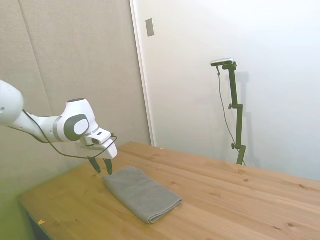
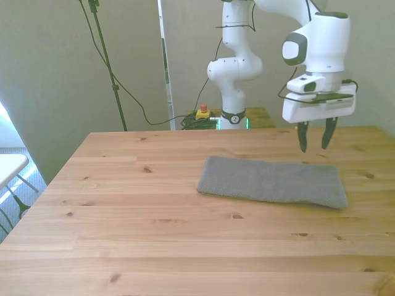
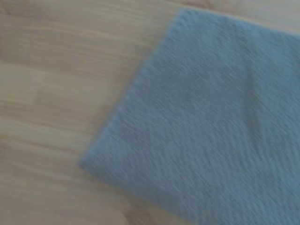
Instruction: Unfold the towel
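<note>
1. Above the towel's far end, the gripper (image 2: 315, 143) hangs with its two dark fingers spread and pointing down, nothing between them and clear of the cloth.
2. Just below it, the towel (image 2: 271, 180) lies flat on the table (image 2: 123, 203) as a folded rectangle, toward the front view's right, its long side running across that view.
3. From the side view, the gripper (image 1: 102, 167) sits over the corner of the towel (image 1: 142, 192) nearest the arm; the opposite end shows a rounded, doubled edge, which looks like the fold.
4. Seen through the wrist camera, the towel (image 3: 211, 122) shows two corners, blurred, on bare wood.
5. Judged by its look, the cloth is thick, soft and light: it will sag and drag rather than slide stiffly, and a pinch may catch both layers.
6. The best hold is likely the top layer alone at a loose corner, away from the fold.
</note>
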Controlling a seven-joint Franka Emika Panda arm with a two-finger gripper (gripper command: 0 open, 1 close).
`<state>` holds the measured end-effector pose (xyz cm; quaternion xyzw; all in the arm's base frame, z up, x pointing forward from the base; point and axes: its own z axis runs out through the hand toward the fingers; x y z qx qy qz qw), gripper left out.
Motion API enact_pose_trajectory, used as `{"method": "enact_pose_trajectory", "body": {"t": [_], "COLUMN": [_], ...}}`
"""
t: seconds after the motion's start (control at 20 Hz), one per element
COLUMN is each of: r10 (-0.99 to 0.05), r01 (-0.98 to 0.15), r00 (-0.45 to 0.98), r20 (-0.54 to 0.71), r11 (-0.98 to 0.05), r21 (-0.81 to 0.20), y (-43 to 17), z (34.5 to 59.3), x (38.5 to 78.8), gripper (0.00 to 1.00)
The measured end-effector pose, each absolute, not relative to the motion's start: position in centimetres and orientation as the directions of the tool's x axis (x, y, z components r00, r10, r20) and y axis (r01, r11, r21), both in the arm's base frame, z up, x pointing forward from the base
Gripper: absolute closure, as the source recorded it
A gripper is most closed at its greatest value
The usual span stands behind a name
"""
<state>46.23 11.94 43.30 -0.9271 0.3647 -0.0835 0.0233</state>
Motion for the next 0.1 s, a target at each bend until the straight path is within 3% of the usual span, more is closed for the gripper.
{"method": "enact_pose_trajectory", "body": {"t": [0.1], "r10": [-0.746], "r01": [-0.742], "r00": [0.653], "r20": [0.135], "r11": [-0.665], "r21": [-0.086], "y": [9.6], "z": [44.0], "x": [43.4], "gripper": [0.00]}}
